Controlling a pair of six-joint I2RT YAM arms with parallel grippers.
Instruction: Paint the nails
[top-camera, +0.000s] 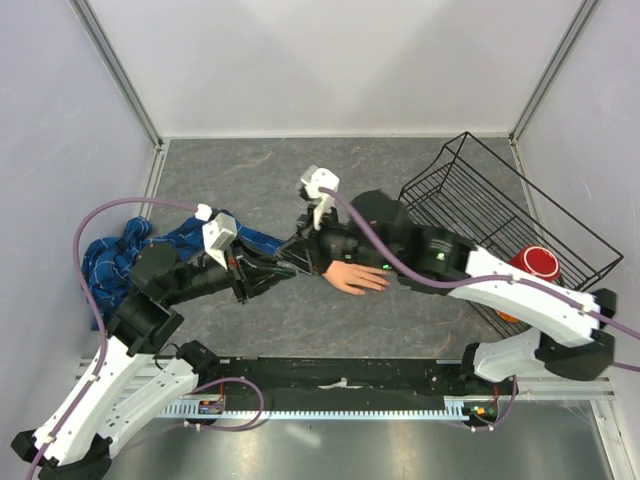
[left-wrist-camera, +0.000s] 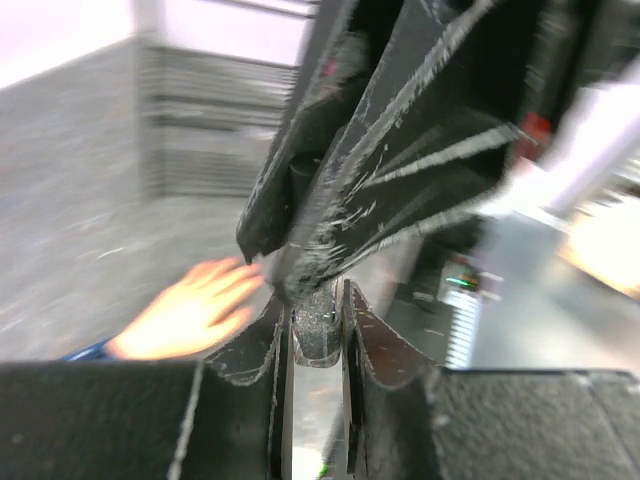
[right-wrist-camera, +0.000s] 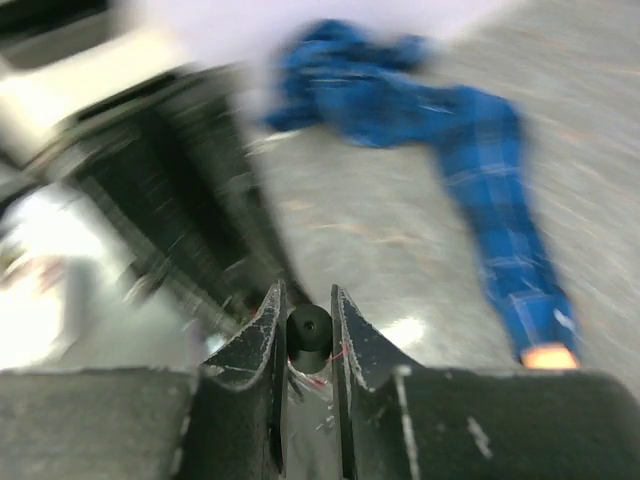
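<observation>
Grey speckled table (top-camera: 250, 180) under white walls holds the mannequin hand (top-camera: 352, 278) near its middle, the plaid sleeve (top-camera: 120, 255) trailing toward 9 o'clock and the nails (left-wrist-camera: 232, 272) at the fingertips toward 3 o'clock, too small to judge for polish. Your left gripper (left-wrist-camera: 315, 300) is clamped on the small dark bottle (left-wrist-camera: 320, 340), and your right gripper (right-wrist-camera: 308, 300) has its jaws pressed in on either side of the cap (right-wrist-camera: 309, 328), so you look to be at the uncapping step. Next, twist and lift that cap straight off while the left holds firm, then carry the brush toward 4 o'clock to the fingertips.
</observation>
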